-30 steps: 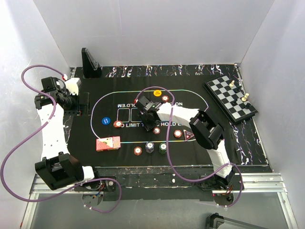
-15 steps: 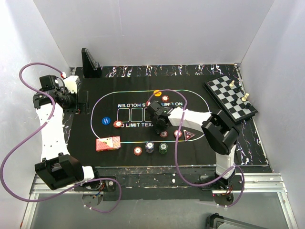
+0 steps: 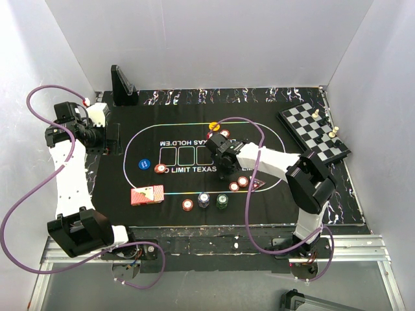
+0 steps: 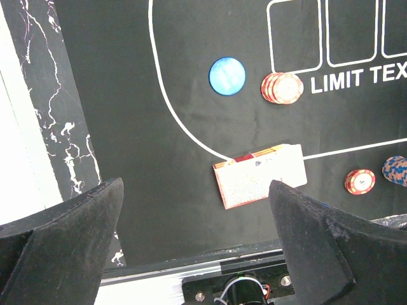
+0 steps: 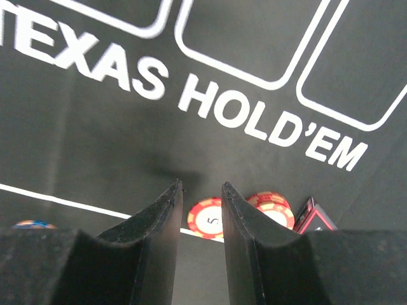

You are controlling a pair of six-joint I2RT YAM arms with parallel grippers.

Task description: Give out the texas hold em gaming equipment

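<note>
left gripper (image 4: 196, 185): fingers spread wide with nothing between them; far left of the top view, off the left edge of the mat (image 3: 149, 139)
right gripper (image 5: 201, 185): fingers close together with a narrow gap, pinching nothing; tips over bare mat below the "HOLD'EM" print in the wrist view, centre of the top view
card deck (image 4: 261, 175): red-patterned back, lies flat across the white line; lower centre of the left wrist view, lower left of the mat in the top view
blue chip (image 4: 227, 76): flat and alone, upper centre of the left wrist view
red-and-white stack (image 4: 282, 88): just right of the blue chip, beside the "LIMIT" print
front row: red chip (image 3: 187, 205), dark blue chip (image 3: 203, 199) and green chip (image 3: 222, 201) side by side near the bottom edge of the mat
"5" chip (image 5: 206, 217): red, seen through the finger gap at lower centre of the right wrist view
second red chip (image 5: 273, 208): just right of the "5" chip; touching or overlapping, cannot tell
triangular marker (image 5: 315, 218): dark with a red edge, just right of those chips, partly hidden by a finger
yellow button (image 3: 214, 126): on the oval line, upper centre of the mat
chessboard (image 3: 314, 133): upper right, pieces on it
</note>
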